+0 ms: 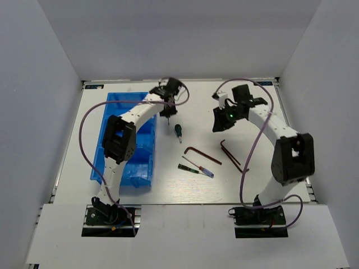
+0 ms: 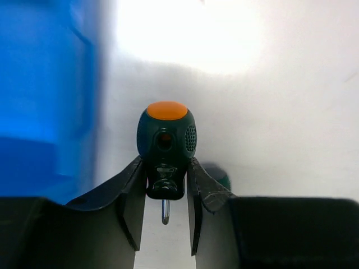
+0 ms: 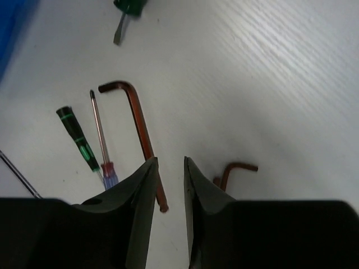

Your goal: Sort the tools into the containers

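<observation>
Left gripper (image 2: 166, 163) is narrowed onto a stubby green screwdriver (image 2: 166, 134) with an orange cap. It clamps the neck with the blade pointing down, at 3 o'clock of the blue bins (image 1: 110, 100). Right gripper (image 3: 170, 163) shows a narrow gap holding nothing, over 2 hex keys (image 3: 140, 120). A second stubby screwdriver (image 1: 178, 130) lies at 5 o'clock of the left gripper. 2 thin screwdrivers (image 3: 78, 140) lie beside the keys. The white table (image 1: 168, 188) has pale grey walls (image 1: 179, 39) on 3 sides.

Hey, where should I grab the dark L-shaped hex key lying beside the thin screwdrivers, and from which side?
Grip the dark L-shaped hex key by the middle of its long straight arm, coming straight down from above and closing across the shaft. It lies flat on the white table, so a sideways approach would likely push it.
</observation>
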